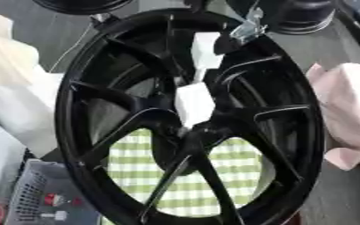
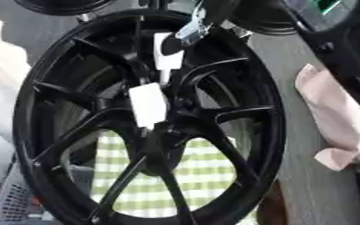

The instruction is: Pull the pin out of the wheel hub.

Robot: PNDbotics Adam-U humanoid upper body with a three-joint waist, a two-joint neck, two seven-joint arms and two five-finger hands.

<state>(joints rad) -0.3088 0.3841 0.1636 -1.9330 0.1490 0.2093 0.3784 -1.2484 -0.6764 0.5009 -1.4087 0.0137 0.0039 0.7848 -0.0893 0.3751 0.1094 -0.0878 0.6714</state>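
Note:
A large black spoked wheel fills both views and stands close and tilted. At its hub a white block sticks up, and a second, separate white piece above has its own thin stem into the hub; this looks like the pin. My right hand, dark with a silver joint, comes in from the top and overlaps the upper white piece. Whether it touches the piece is unclear. The left hand is out of sight.
A green and white checked cloth shows through the lower spokes. A pink cloth lies at the right. At the lower left stands a grey basket with small red and white items. White wrapping lies left, and other black wheels stand behind.

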